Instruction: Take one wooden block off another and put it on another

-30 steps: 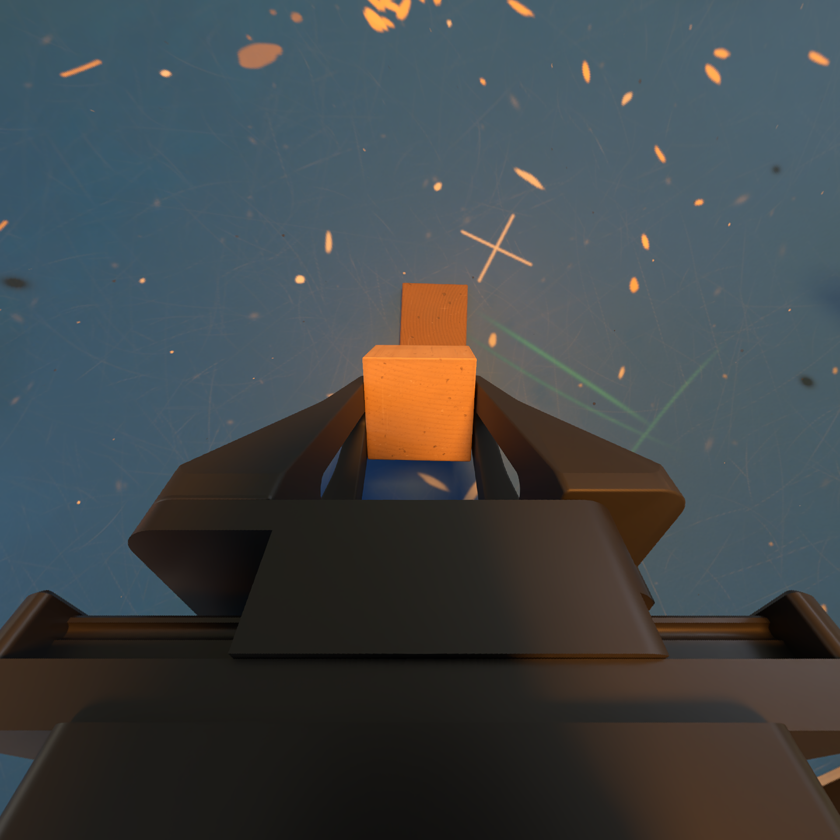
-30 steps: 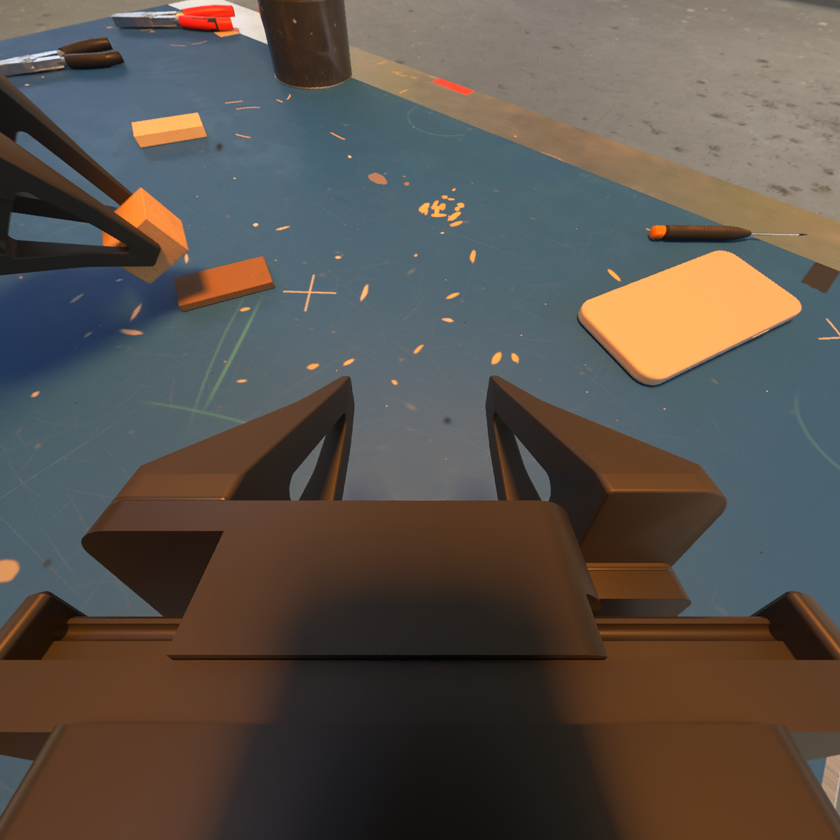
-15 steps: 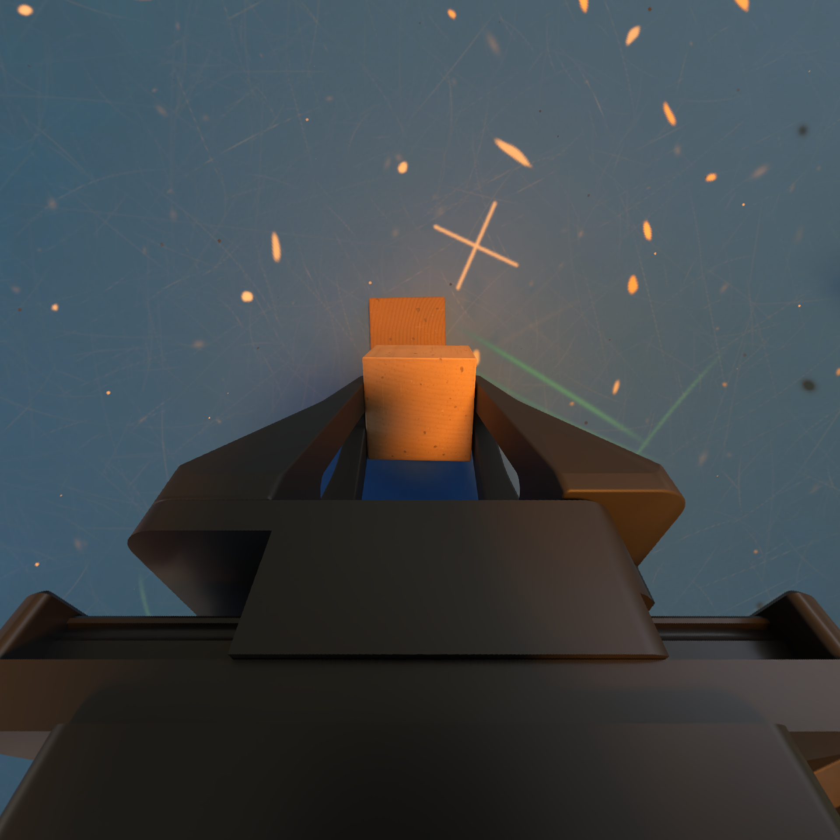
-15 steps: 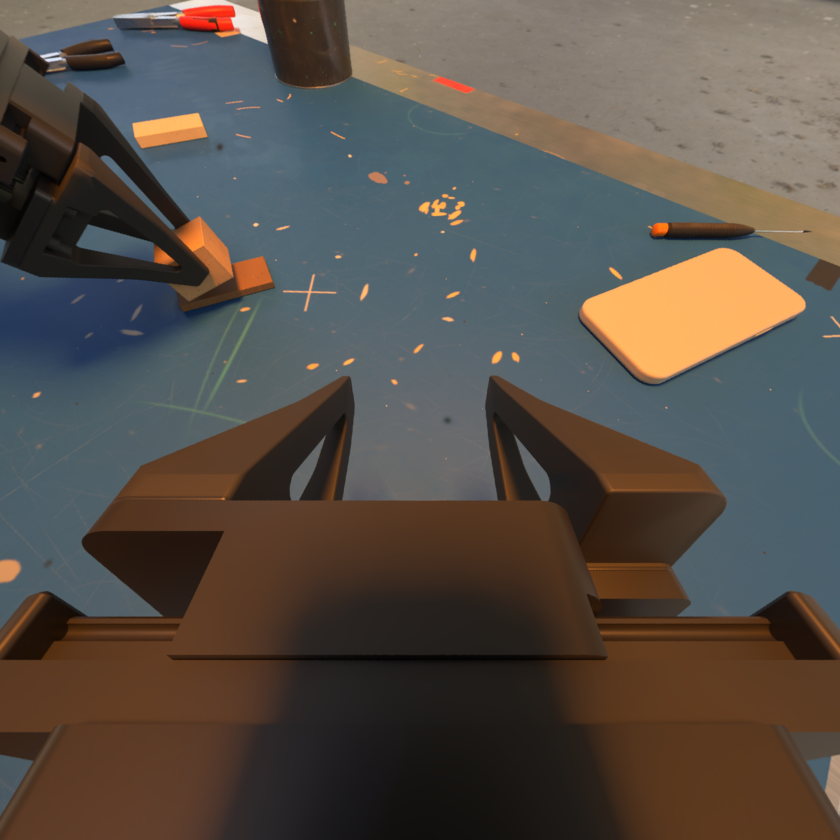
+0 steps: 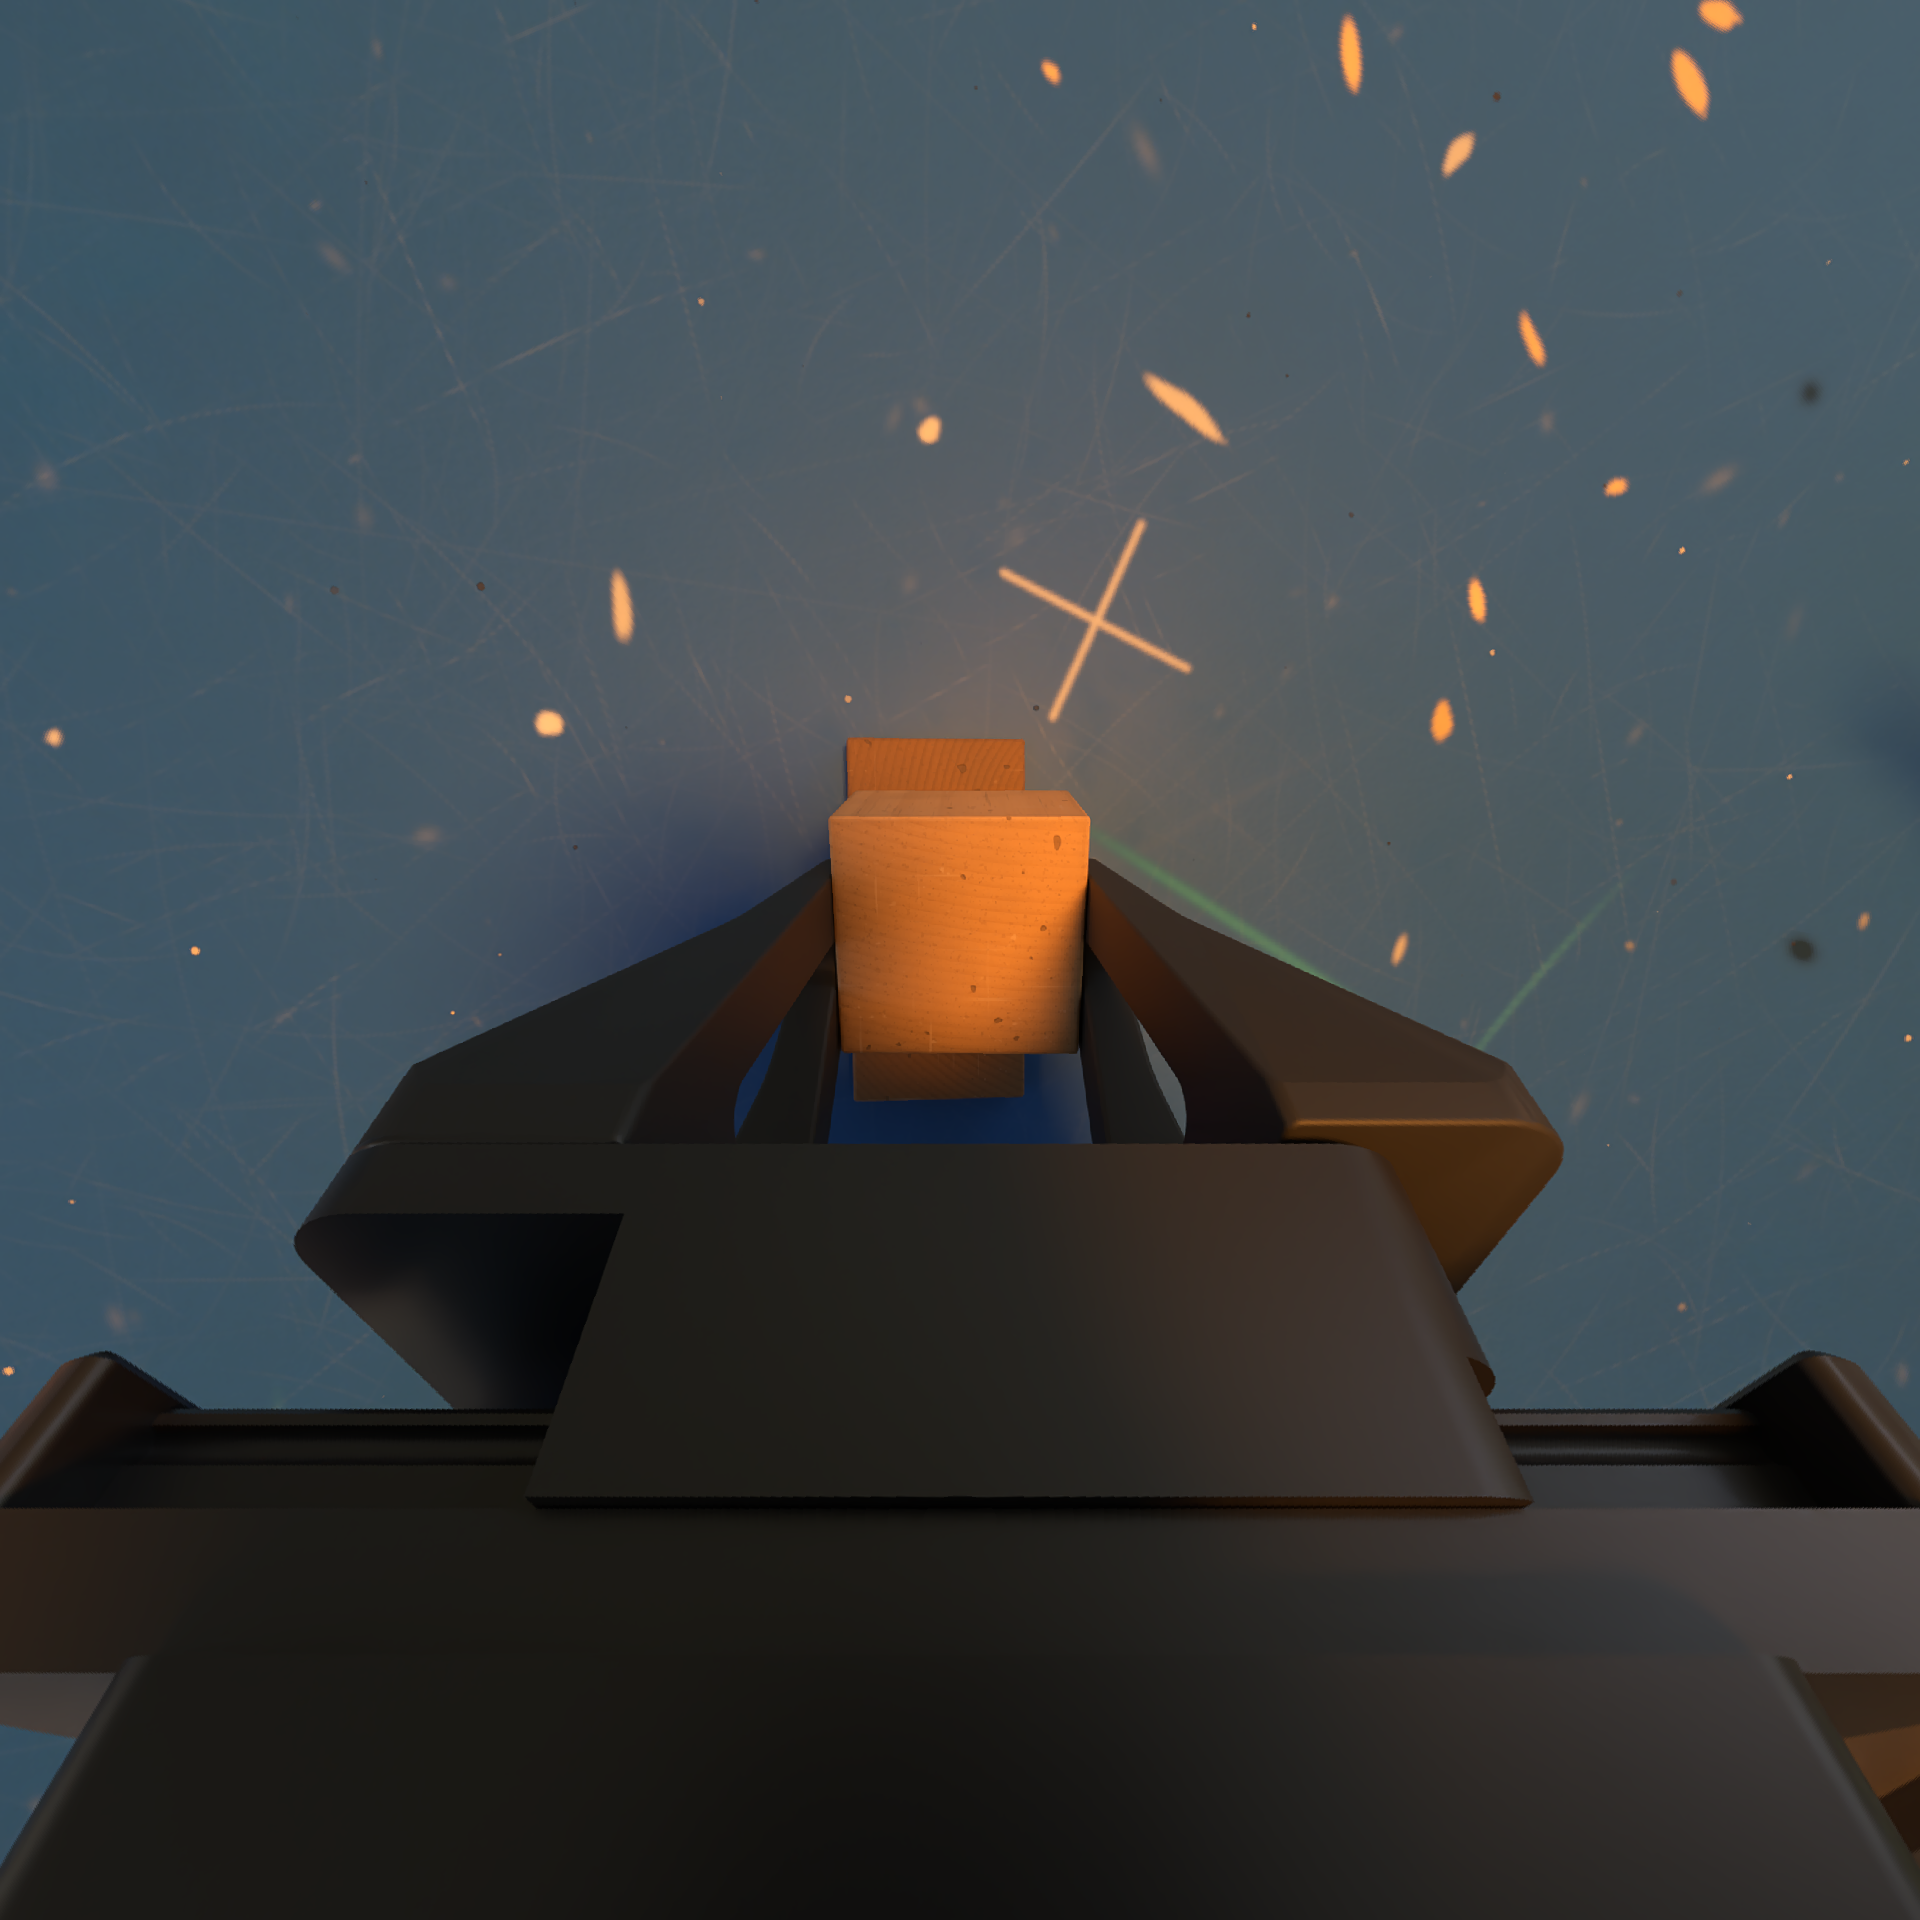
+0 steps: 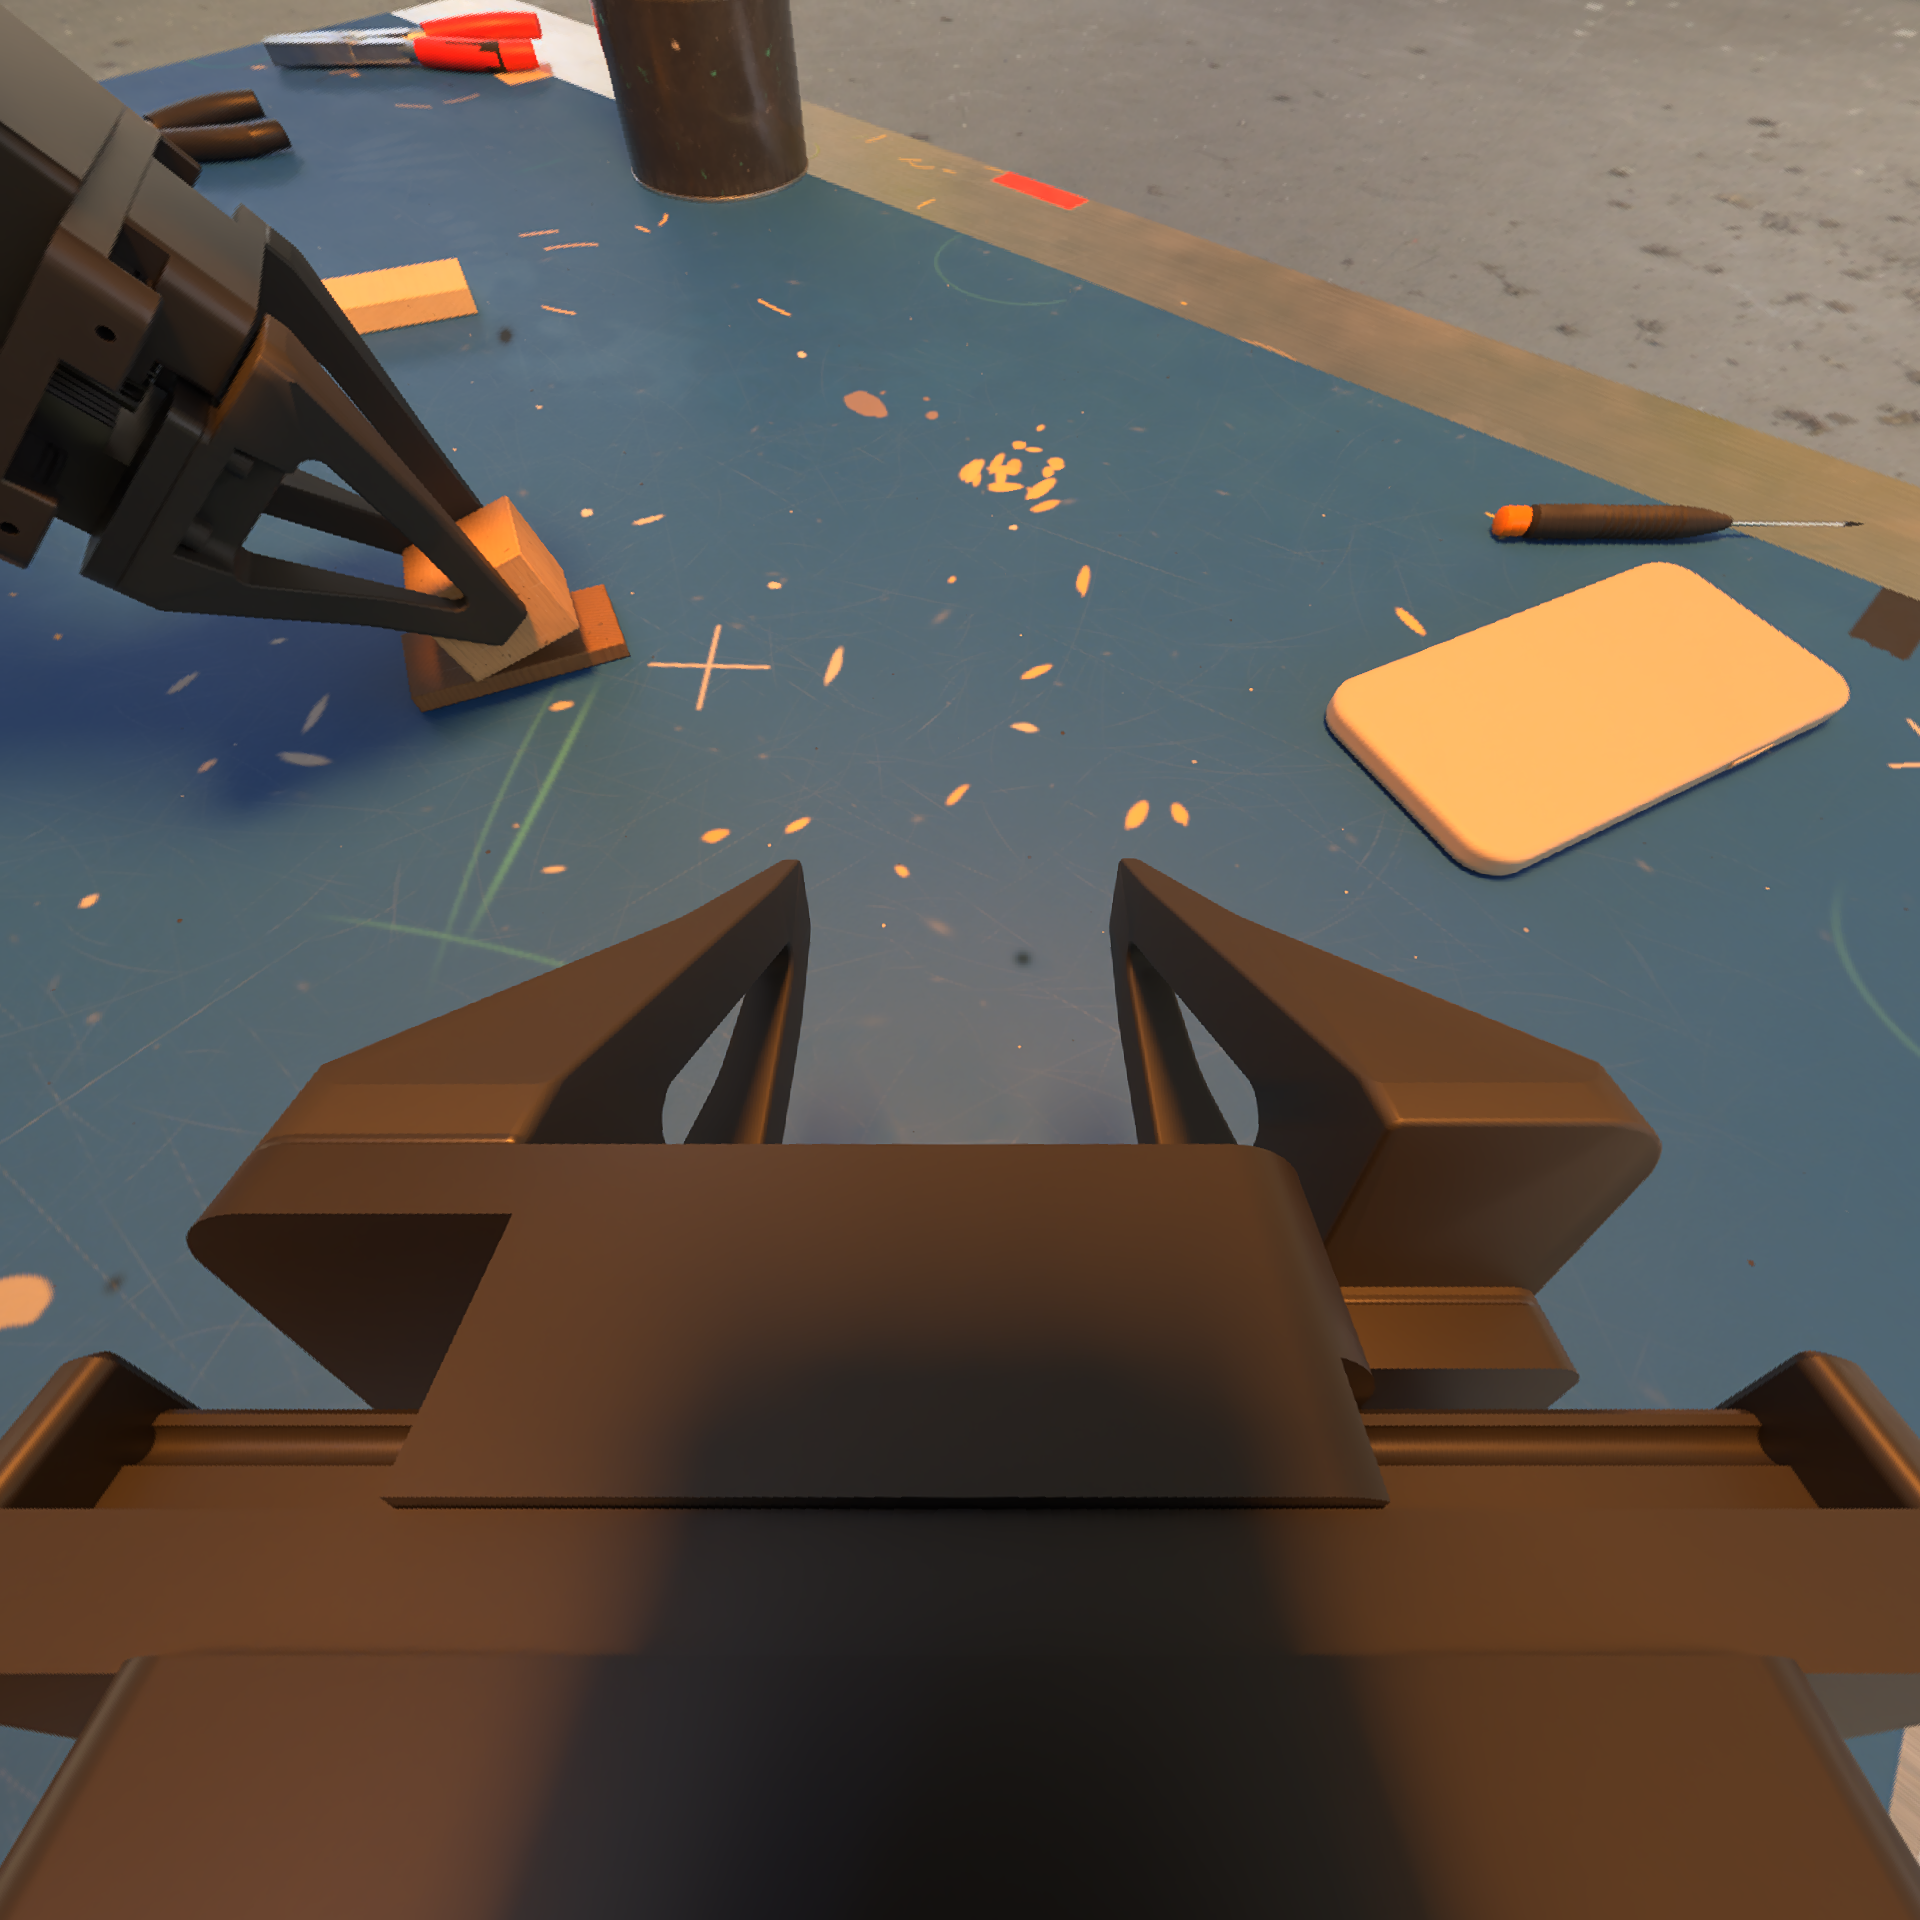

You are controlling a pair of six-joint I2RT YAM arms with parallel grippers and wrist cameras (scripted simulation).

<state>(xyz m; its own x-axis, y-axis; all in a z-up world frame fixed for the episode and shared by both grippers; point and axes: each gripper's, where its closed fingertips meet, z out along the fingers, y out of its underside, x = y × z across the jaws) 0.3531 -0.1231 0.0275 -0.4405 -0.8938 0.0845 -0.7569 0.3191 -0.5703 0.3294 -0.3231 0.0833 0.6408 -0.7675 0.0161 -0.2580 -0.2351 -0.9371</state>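
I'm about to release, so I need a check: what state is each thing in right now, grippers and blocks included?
left gripper: shut on the wooden cube, tilted down.
wooden cube: gripped, tilted, lower edge on the flat dark block.
flat dark block: flat on the table, under the cube.
right gripper: open, empty.
light flat block: flat on the table, bare.
pale pad: flat, bare.
screwdriver: lying flat.

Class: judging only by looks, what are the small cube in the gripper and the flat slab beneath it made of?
Small pale cube: apparently bare, matte wood, with faint grain lines and dark specks. Flat darker reddish-brown slab: probably wood too, perhaps stained; its grain is barely visible.
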